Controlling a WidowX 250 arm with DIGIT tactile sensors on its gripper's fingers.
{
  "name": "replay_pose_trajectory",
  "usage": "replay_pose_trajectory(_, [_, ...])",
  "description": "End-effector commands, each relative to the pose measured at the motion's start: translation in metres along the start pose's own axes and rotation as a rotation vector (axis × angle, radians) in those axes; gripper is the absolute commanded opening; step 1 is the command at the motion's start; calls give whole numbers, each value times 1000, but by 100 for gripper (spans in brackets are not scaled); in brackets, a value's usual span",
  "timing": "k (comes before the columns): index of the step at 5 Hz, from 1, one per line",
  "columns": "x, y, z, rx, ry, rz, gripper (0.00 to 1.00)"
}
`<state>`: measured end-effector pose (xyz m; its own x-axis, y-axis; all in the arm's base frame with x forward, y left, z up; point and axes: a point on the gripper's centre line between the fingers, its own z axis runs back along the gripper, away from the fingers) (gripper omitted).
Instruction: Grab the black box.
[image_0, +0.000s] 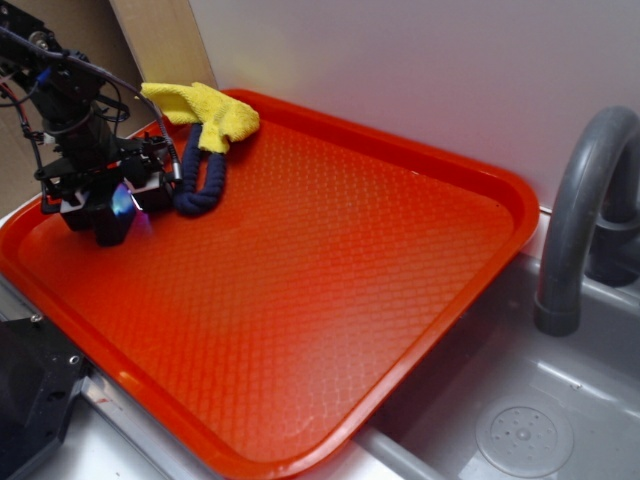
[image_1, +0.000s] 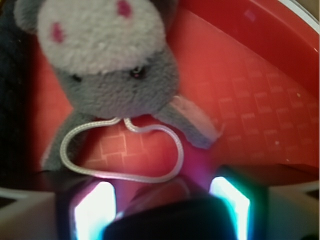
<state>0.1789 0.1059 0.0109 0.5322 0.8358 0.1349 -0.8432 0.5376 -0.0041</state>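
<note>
The black box (image_1: 170, 220) is small, dark and not shiny, with soft round corners. In the wrist view it sits at the bottom, right between the two glowing fingers (image_1: 95, 210) of the gripper (image_0: 112, 212), which squeeze it from both sides. The gripper is at the left end of the red tray (image_0: 330, 270). A grey plush mouse (image_1: 107, 55) with a white string loop (image_1: 125, 150) lies just ahead, and a dark blue rope (image_0: 203, 180) and yellow cloth (image_0: 205, 110) are nearby

tray (image_0: 330, 260): red with a little diamond pattern | cloth (image_0: 205, 110): yellow | rope loop (image_0: 203, 180): dark blue | plush mouse (image_1: 107, 60): grey, pink spots, silver string | tap (image_0: 585, 210): grey | black box (image_1: 170, 220): black
</note>
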Motion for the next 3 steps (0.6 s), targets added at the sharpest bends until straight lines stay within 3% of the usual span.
replay_pose_trajectory(1, [-16,-12,60,-33,-34,-401,0])
replay_pose_trajectory(2, [-14,-42,106,-43,-281,-634,0])
replay_pose_trajectory(3, [-36,-63,160,-143,-388,-859,0])
